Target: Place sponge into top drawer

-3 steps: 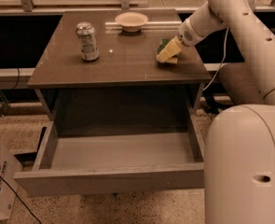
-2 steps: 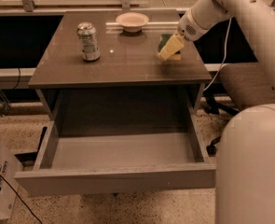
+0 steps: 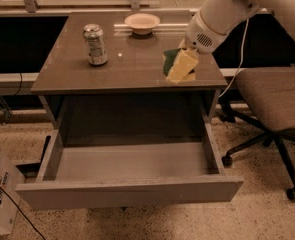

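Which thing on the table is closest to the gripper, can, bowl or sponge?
The green sponge, right at the gripper on the table's right side; the can and bowl stand well clear.

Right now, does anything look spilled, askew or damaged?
Nothing stands out. The soda can stands upright, the bowl sits right way up, the top drawer is pulled open with nothing visible inside, and the hand is at the sponge on the right side of the table.

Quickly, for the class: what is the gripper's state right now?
The gripper: low over the right side of the table, at the sponge; closed and holding it.
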`<state>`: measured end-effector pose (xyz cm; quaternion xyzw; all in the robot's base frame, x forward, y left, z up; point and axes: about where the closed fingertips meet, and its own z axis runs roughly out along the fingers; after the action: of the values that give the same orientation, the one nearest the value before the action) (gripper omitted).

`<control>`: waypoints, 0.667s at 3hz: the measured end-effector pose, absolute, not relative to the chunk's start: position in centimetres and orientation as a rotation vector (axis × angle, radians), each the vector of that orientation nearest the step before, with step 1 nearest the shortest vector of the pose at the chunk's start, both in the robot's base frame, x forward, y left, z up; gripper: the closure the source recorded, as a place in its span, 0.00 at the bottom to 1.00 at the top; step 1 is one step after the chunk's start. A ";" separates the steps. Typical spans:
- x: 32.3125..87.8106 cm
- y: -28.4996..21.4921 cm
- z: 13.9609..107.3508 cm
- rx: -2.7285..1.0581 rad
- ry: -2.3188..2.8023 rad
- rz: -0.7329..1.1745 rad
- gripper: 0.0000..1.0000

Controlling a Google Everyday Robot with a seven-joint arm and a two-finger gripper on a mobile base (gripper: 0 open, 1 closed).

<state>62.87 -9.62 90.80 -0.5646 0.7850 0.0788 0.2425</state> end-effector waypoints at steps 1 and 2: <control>55.9 -6.3 87.0 -1.636 2.234 0.284 1.00; 52.4 -3.9 82.7 -1.672 2.296 0.295 1.00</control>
<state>52.43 -3.95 82.70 -0.5795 0.7958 0.1022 0.1429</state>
